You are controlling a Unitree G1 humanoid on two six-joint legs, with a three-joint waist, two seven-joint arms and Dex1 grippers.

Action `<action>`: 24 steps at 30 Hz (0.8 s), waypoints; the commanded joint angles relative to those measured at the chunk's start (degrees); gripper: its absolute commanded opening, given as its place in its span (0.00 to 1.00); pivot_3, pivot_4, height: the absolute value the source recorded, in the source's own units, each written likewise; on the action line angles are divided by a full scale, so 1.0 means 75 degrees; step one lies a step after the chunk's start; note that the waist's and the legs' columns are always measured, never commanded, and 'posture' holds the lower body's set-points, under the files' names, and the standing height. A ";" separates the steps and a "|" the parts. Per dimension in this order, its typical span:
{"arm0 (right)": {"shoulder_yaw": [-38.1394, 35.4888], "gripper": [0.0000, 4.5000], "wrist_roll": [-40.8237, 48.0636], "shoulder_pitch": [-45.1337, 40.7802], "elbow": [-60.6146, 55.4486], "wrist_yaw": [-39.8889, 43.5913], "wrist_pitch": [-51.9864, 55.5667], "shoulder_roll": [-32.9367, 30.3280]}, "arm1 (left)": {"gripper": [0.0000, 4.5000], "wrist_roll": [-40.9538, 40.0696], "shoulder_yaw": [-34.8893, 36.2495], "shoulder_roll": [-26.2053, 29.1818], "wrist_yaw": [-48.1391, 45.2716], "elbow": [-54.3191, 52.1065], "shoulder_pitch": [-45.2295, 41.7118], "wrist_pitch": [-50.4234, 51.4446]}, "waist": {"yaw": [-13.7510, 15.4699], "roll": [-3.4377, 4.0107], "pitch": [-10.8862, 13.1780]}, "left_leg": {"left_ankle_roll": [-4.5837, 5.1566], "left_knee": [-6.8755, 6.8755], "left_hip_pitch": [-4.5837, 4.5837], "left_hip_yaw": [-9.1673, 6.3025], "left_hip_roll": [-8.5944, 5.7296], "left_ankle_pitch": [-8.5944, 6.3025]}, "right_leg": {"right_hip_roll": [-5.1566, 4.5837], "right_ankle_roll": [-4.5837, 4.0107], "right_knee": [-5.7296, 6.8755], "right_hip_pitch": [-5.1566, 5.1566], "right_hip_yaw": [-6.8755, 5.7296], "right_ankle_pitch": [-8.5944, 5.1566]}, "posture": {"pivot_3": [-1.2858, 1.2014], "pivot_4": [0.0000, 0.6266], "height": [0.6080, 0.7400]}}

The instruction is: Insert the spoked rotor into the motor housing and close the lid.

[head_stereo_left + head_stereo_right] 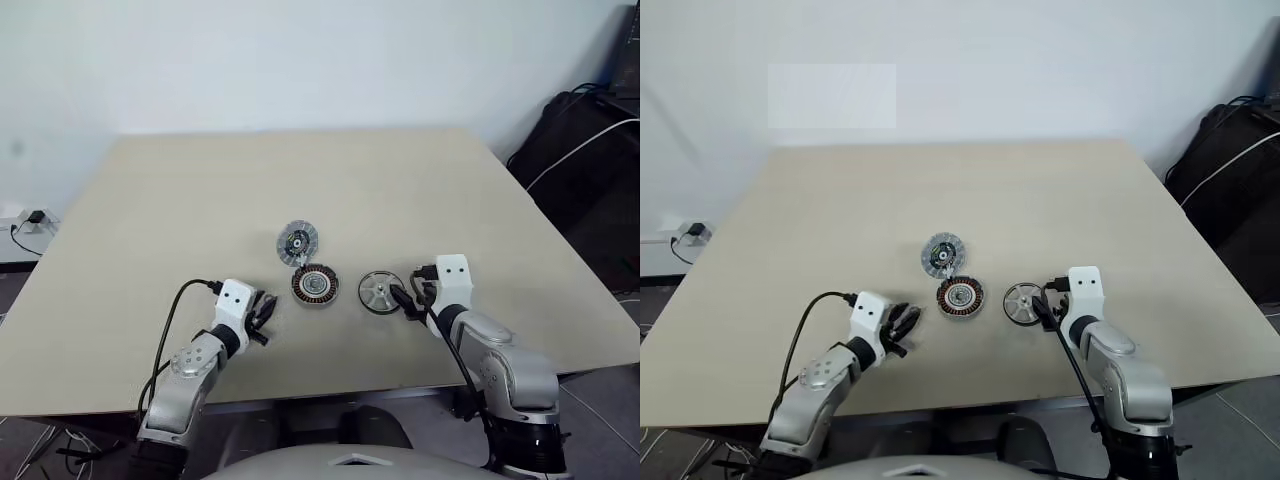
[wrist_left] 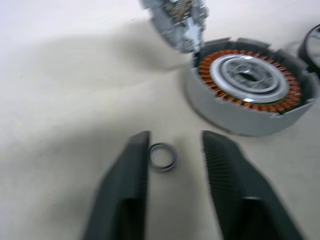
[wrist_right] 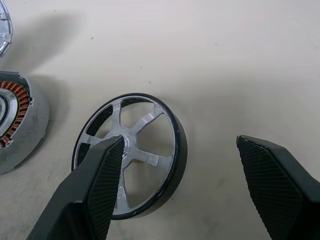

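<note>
- The motor housing (image 1: 315, 286) sits on the beige tabletop (image 1: 300, 180), windings and silver centre facing up. It serves as the landmark for the items below.
- The lid (image 1: 297, 243) is joined to the motor housing's back-left rim and stands open, tilted up off the tabletop, ribbed face up.
- The spoked rotor (image 1: 379, 293) lies flat on the tabletop just right of the motor housing, with a narrow gap between them.
- Right claw (image 3: 185, 170): jaws spread wide, gripping nothing. One finger (image 3: 97, 185) hangs over the near part of the spoked rotor; the other stands on the side away from the motor housing, clear of the rim.
- Left claw (image 2: 175, 170): jaws parted, gripping nothing. It is low over the tabletop, near-left of the motor housing and apart from it.
- A small metal ring (image 2: 162, 156) lies on the tabletop between the left claw's fingers, beside one of them, on the near side of the motor housing.
</note>
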 commanded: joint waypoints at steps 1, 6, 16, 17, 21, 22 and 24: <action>0.0018 0.85 0.0020 -0.0134 -0.0155 -0.0023 -0.0217 -0.0040 | 0.65 0.0044 0.0134 0.0129 -0.0032 0.0046 -0.0296 -0.0174 | 0.0001 0.0000 0.0000 | 0.0000 0.0000 0.0000 0.0000 0.0000 0.0000 | 0.0000 0.0000 0.0000 0.0000 0.0001 0.0000 | 0.52 0.00 1.00; 0.0329 0.85 -0.0030 -0.0032 -0.0264 0.0280 -0.0665 -0.0272 | 0.79 0.0155 0.0178 0.0470 -0.0265 0.0543 -0.0619 -0.0387 | -0.0011 0.0002 -0.0001 | -0.0003 0.0001 0.0002 0.0000 0.0000 0.0002 | 0.0003 0.0000 0.0001 0.0000 0.0001 0.0001 | 0.52 0.00 1.00; 0.0862 0.85 0.0010 0.0134 -0.0451 0.0625 -0.1195 -0.0542 | 0.79 0.0161 0.0054 0.0921 -0.1088 0.1859 -0.1460 -0.0597 | -0.0006 -0.0002 -0.0002 | -0.0007 0.0003 0.0001 0.0001 0.0000 0.0004 | 0.0004 0.0002 0.0002 0.0001 0.0002 0.0002 | 0.52 0.00 1.00; 0.0867 0.85 0.0011 0.0140 -0.0450 0.0622 -0.1207 -0.0545 | 0.79 0.0142 0.0051 0.0937 -0.1169 0.1949 -0.1522 -0.0591 | -0.0006 -0.0002 -0.0003 | -0.0007 0.0003 0.0001 0.0001 0.0000 0.0004 | 0.0003 0.0004 0.0002 0.0001 0.0002 0.0003 | 0.52 0.00 1.00; 0.0840 0.85 0.0033 0.0200 -0.0495 0.0638 -0.1260 -0.0562 | 0.79 0.0117 -0.0014 0.1018 -0.1561 0.2247 -0.1762 -0.0647 | -0.0005 -0.0002 -0.0003 | -0.0007 0.0003 0.0000 0.0001 0.0000 0.0004 | 0.0003 0.0005 0.0002 0.0000 0.0003 0.0005 | 0.52 0.00 1.00; 0.0837 0.85 0.0046 0.0221 -0.0515 0.0660 -0.1284 -0.0573 | 0.79 0.0108 -0.0018 0.1019 -0.1640 0.2287 -0.1805 -0.0676 | -0.0001 -0.0003 -0.0003 | -0.0007 0.0003 0.0000 0.0001 0.0000 0.0004 | 0.0003 0.0006 0.0002 0.0001 0.0003 0.0005 | 0.52 0.00 1.00; 0.0848 0.85 0.0085 0.0273 -0.0552 0.0745 -0.1361 -0.0605 | 0.79 0.0095 -0.0027 0.1017 -0.1780 0.2351 -0.1872 -0.0726 | -0.0008 -0.0003 -0.0003 | -0.0008 0.0003 0.0000 0.0002 -0.0001 0.0005 | 0.0003 0.0005 0.0002 0.0001 0.0004 0.0005 | 0.52 0.00 1.00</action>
